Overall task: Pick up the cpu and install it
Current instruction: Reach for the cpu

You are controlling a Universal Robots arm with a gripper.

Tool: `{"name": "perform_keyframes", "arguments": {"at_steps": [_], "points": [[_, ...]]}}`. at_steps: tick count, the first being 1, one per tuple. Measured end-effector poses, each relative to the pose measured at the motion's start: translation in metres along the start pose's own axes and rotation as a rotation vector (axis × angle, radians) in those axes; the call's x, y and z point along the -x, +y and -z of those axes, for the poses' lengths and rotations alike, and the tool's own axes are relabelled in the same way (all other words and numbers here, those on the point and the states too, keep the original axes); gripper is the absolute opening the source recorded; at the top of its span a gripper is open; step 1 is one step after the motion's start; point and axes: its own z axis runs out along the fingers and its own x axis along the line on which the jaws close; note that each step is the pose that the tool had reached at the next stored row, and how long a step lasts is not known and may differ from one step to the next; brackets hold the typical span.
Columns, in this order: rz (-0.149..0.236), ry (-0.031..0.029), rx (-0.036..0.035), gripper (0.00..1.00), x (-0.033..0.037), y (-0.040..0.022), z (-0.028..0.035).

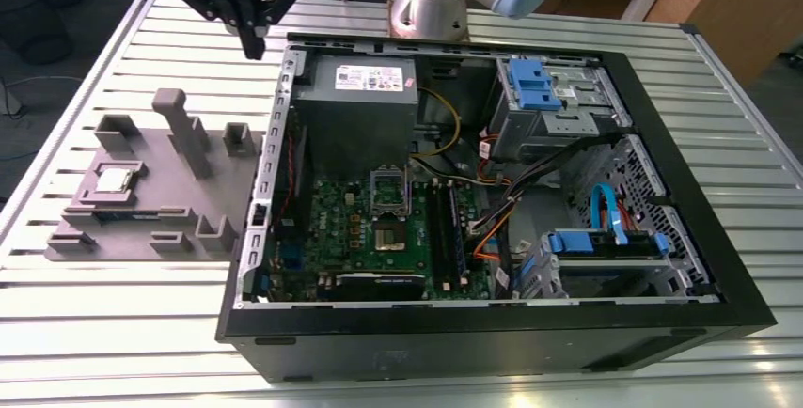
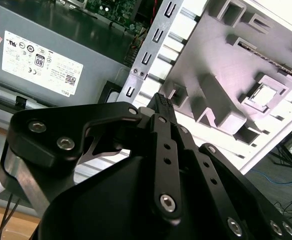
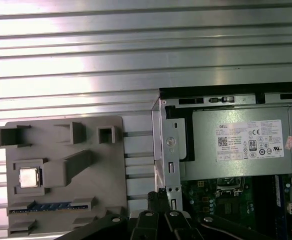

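**A:** Exterior view: the gripper (image 1: pixel 255 43) hangs at the upper left of the frame, fingers pressed together, empty.

**B:** The cpu (image 1: pixel 116 180) sits in the grey fixture (image 1: pixel 176 203), middle left, beside the computer case (image 1: pixel 477 333).

**A:** Second wrist view: fingertips shut, cpu (image 2: pixel 262 93) well apart.

**B:** First wrist view: cpu (image 3: pixel 29 177) lies flat in its pocket, gripper (image 3: pixel 156 199) near the case's edge.

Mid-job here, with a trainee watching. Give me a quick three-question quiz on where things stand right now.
1. True or false: the cpu sits in the grey fixture, outside the computer case.
2. The gripper has its jaws: A shut on the cpu; B shut, holding nothing; C wide open.
3. Fill in: in the exterior view, the fixture lies to the case's ____.
Key: 1 true; 2 B; 3 the exterior view's left.
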Motion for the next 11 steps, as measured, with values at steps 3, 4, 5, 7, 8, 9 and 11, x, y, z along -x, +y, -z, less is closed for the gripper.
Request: {"name": "perform_keyframes", "arguments": {"at_steps": [3,4,5,7,8,9,11], "points": [[0.0,0.0,0.0,0.1,-0.0007,-0.0001,0.0],[0.0,0.0,-0.0001,0.1,-0.0009,-0.0001,0.0],[0.0,0.0,-0.0001,0.1,-0.0011,-0.0001,0.0],[0.0,0.0,0.0,0.1,-0.0014,-0.0001,0.0],[0.0,0.0,0.0,0.1,-0.0015,-0.0001,0.0],[0.0,0.0,-0.0001,0.1,-0.0017,-0.0001,0.0],[0.0,0.0,0.0,0.1,-0.002,-0.0002,-0.0001]]}}
